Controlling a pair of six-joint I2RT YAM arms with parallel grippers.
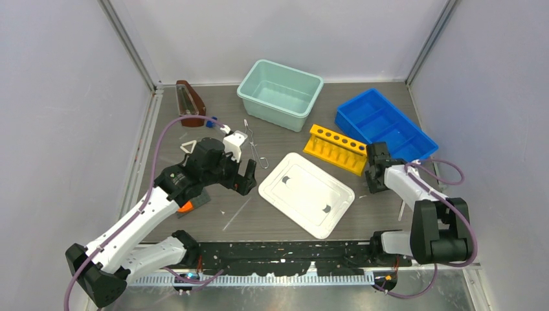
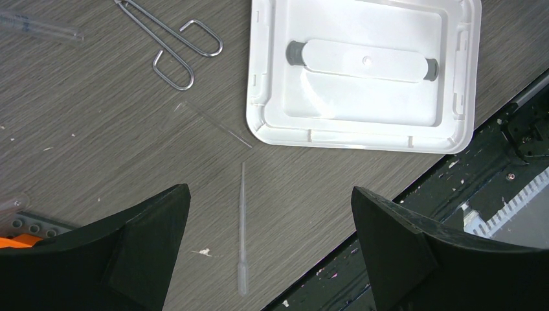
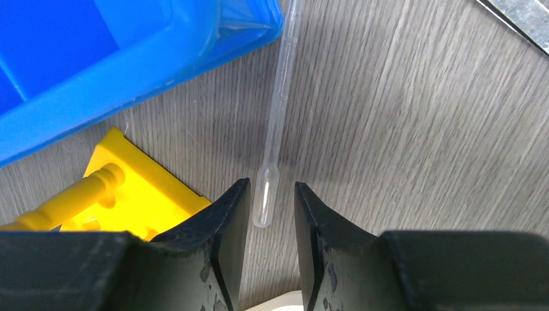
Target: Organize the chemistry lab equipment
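The clear pipette (image 3: 278, 110) lies with its bulb between narrowly parted jaws, beside a yellow rack (image 3: 133, 197).

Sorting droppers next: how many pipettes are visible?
2. One pipette lies by the white lid; a second pipette lies beside the blue tray, at the right gripper. More may be hidden.

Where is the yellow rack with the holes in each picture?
Top view: yellow rack right of centre, between the white lid and the blue tray.
Left wrist: not in it.
Right wrist: lower left, below the blue tray.
Shared landmark: the blue tray, in both those views.
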